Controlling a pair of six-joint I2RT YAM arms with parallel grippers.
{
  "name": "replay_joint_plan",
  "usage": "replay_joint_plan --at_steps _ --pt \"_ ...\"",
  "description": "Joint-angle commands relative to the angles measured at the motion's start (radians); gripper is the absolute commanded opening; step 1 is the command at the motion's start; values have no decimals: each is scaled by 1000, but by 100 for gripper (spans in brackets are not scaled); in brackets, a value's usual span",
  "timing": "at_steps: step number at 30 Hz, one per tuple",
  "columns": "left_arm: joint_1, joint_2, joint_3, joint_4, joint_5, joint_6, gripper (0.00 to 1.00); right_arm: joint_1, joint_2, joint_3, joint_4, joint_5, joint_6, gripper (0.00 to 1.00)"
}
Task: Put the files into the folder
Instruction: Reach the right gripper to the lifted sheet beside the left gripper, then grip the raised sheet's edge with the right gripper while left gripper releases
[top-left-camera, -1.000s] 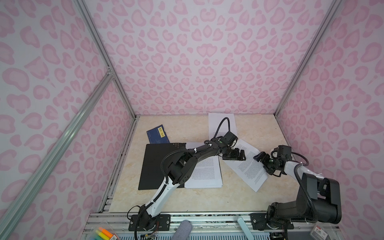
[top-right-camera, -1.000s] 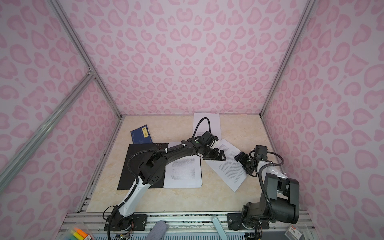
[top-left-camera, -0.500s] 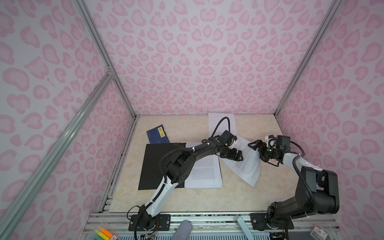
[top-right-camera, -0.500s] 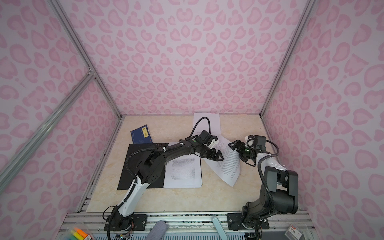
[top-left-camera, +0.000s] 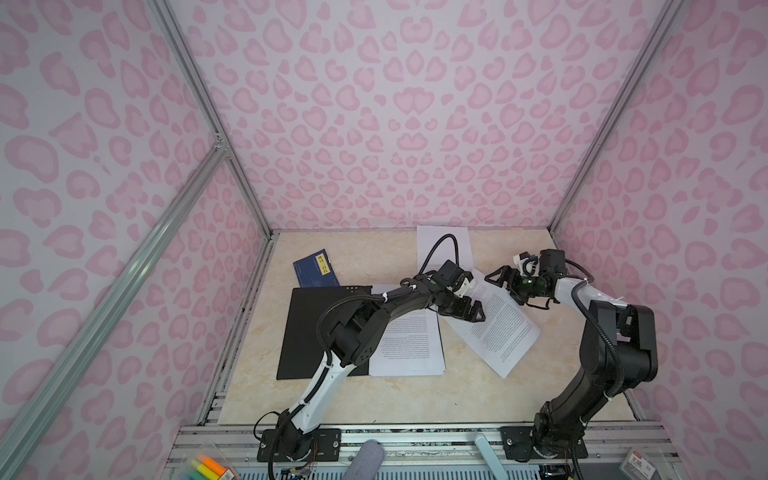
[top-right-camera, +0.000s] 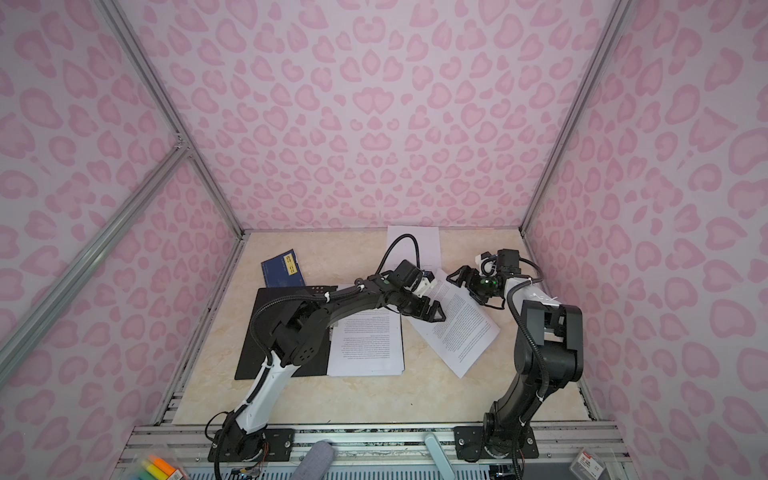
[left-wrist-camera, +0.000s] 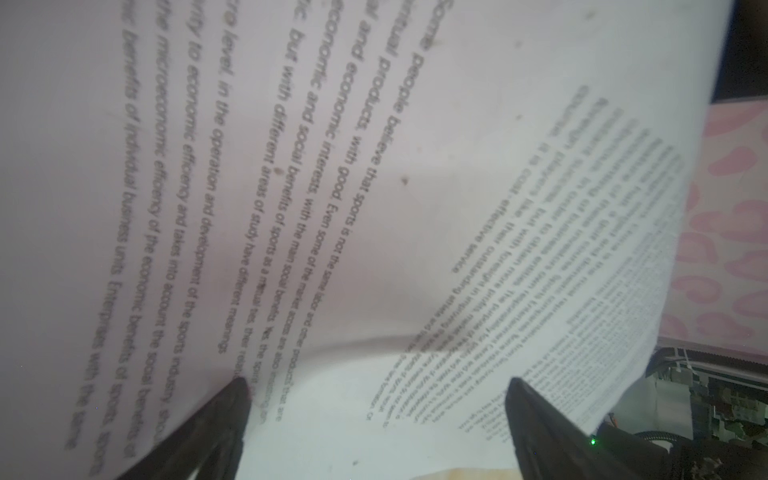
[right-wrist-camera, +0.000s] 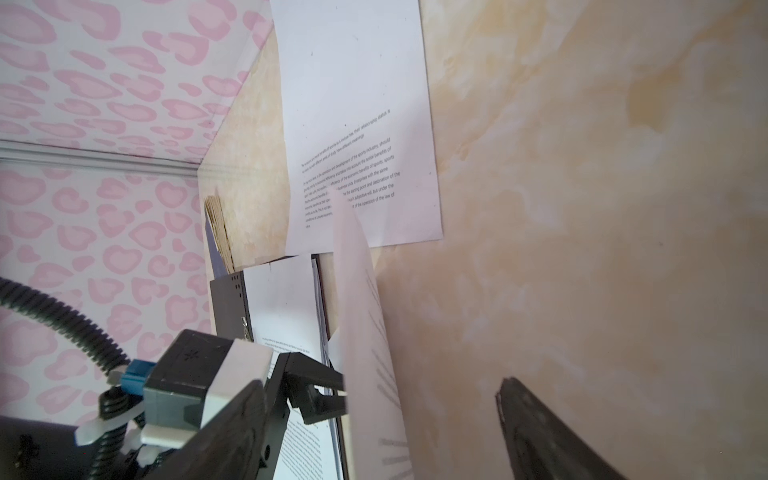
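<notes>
the loose sheet (top-left-camera: 498, 332) slants upper left to lower right; left pincer (top-left-camera: 478, 313) hovers at its upper end, nearer than right pincer (top-left-camera: 505, 286); both released, empty.

folder (top-left-camera: 305, 332) open on table (top-left-camera: 374, 401), left side; stack of sheets (top-left-camera: 409, 347) on its right half; booklet (top-left-camera: 312, 272) just behind folder; skewed sheet (top-left-camera: 500, 330) right of stack; single sheet (top-right-camera: 430, 245) behind that, against back wall.
</notes>
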Motion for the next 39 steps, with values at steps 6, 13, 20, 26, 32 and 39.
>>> replay_joint_plan --at_steps 6,13,20,26,32,39 --pt "13 19 -39 -186 -91 4 98 19 11 62 -166 11 -113 84" --pt "19 12 -54 -170 -81 -2 98 34 0 37 -194 59 -140 75" --pt "21 10 -62 -162 -73 -9 98 34 -6 1 -207 175 -157 64" --pt "22 10 -64 -158 -69 -12 98 34 -7 -32 -193 196 -149 69" --pt "26 9 -67 -156 -64 -16 98 30 -15 -68 -189 198 -135 69" --pt "29 10 -65 -152 -57 -20 98 26 -28 -107 -197 246 -126 47"
